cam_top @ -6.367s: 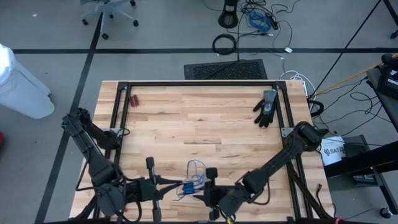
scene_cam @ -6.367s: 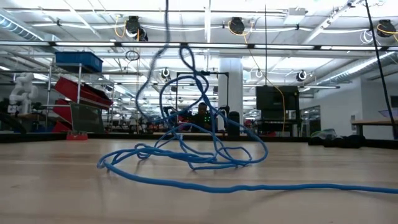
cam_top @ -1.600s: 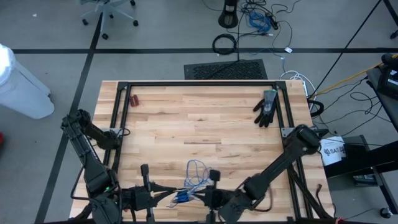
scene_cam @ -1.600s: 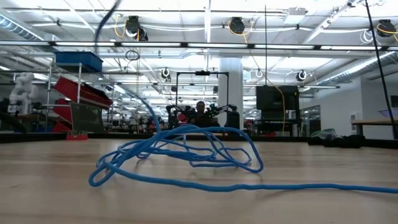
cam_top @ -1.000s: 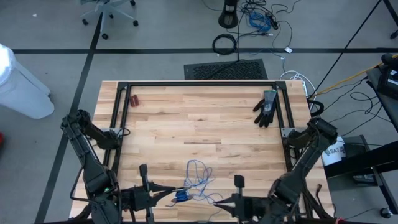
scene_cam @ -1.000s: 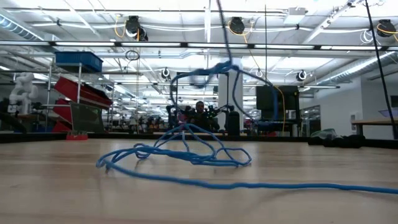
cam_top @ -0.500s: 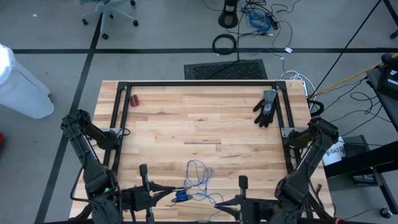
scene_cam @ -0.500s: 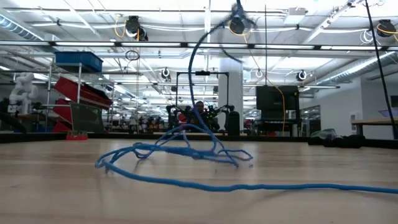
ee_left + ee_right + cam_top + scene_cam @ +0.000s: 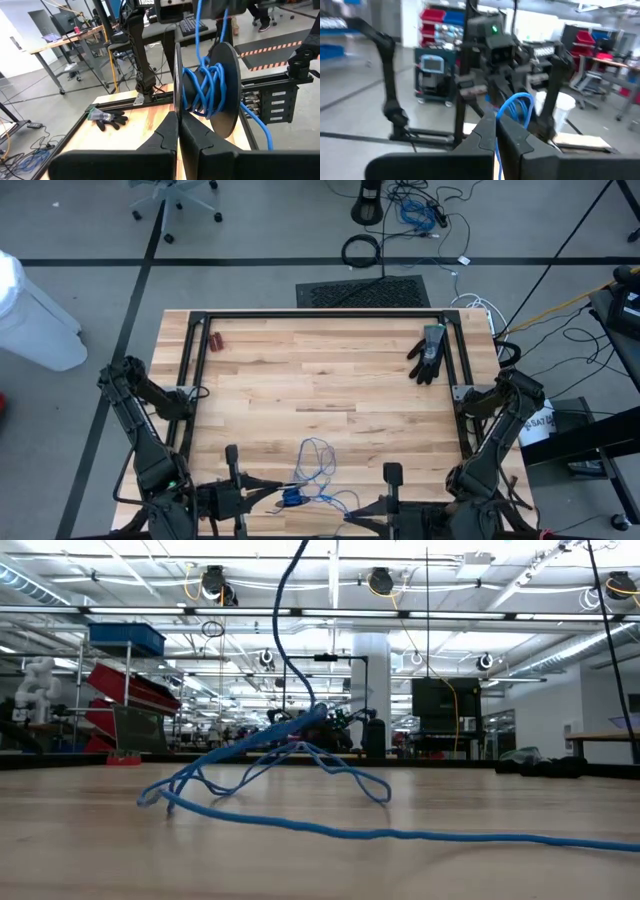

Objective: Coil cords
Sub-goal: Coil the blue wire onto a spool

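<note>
A thin blue cord (image 9: 262, 772) lies in loose loops on the wooden table near its near edge (image 9: 315, 459). One strand (image 9: 290, 600) rises from the heap out of the low view's top. Another part is wound on a black two-disc spool (image 9: 207, 90), which shows in the high view as a blue patch (image 9: 290, 498). My left gripper (image 9: 274, 496) is shut on the spool at the table's near edge. My right gripper (image 9: 350, 518), just to its right, is shut on the cord (image 9: 517, 106). Both grippers point about level, toward each other. My left gripper pinches the rim of the spool's nearer black disc (image 9: 176, 102) between its two fingers (image 9: 167, 135). The fingers come level from the table's left. The spool is lifted clear of the table, its discs upright, with cord wound round the hub. My right gripper pinches a strand of the blue cord (image 9: 496, 118) between its two fingertips, coming level from the table's right. A short loop (image 9: 520, 102) arches beyond the fingers. The strand runs down slack to the heap on the table.
A black glove (image 9: 428, 352) lies at the table's far right, small red-handled pliers (image 9: 215, 340) at the far left. A black frame rail (image 9: 320, 315) runs round the tabletop. Bare wood lies between the cord and the far edge.
My right gripper has risen and tipped up to level, carrying its strand of cord upward out of the low view's top. The heap on the table has been pulled lower and its loops have shifted. My left gripper and the spool have kept still.
</note>
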### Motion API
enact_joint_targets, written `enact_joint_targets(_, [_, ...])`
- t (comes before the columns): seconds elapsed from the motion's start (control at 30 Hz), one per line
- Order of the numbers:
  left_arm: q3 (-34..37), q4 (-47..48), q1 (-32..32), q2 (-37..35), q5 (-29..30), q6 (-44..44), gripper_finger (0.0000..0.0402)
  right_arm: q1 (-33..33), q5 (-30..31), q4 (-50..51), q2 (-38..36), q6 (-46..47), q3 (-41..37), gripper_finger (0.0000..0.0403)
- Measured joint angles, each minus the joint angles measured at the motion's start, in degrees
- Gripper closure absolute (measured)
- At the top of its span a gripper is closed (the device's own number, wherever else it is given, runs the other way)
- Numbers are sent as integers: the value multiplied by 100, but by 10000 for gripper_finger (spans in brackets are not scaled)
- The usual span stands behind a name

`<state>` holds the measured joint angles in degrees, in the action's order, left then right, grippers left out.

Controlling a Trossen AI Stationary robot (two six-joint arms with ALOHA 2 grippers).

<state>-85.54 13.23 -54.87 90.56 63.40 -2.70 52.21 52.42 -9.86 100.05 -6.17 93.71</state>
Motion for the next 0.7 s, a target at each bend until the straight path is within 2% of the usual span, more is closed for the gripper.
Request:
enact_joint_targets(0.3, [0,500,159,1,272,-302,395,-61,-32,-846,2,-326,0,403])
enact_joint_targets(0.53, [-1,539,370,95,290,-301,395,-334,-37,-1194,54,-477,0,403])
enact_joint_targets(0.7, [-1,633,512,167,289,-301,395,-496,-659,-1583,87,-643,0,403])
